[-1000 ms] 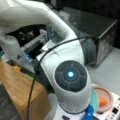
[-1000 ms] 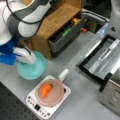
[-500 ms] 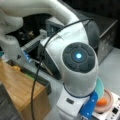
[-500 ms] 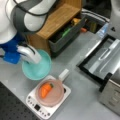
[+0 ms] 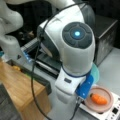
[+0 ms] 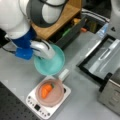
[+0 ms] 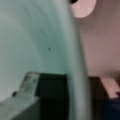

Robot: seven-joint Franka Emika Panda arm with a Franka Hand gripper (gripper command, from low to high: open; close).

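Note:
In a front view my gripper (image 6: 47, 53) reaches down with its silver fingers (image 6: 42, 48) shut on the left rim of a teal bowl (image 6: 51, 65). The wrist view shows that rim (image 7: 72, 62) running between a grey finger with a black pad (image 7: 51, 92) and the other side. Just below the teal bowl, a pink pan (image 6: 50, 96) holding an orange carrot (image 6: 45, 90) rests on a white hot plate. From the opposite side, my arm hides the fingers; only a sliver of the teal bowl (image 5: 95, 71) shows above the pink pan (image 5: 107, 96) and carrot (image 5: 98, 99).
A wooden box (image 6: 61, 16) with a dark bin of small items (image 6: 72, 31) stands behind the teal bowl. A black tray (image 6: 100, 62) and a metal appliance (image 6: 111, 93) lie to the right. The wooden box (image 5: 20, 87) fills the lower left in a front view.
The arm has carried the teal bowl a little to the right in a front view, closer to the pink pan. In the opposite view, the arm is higher.

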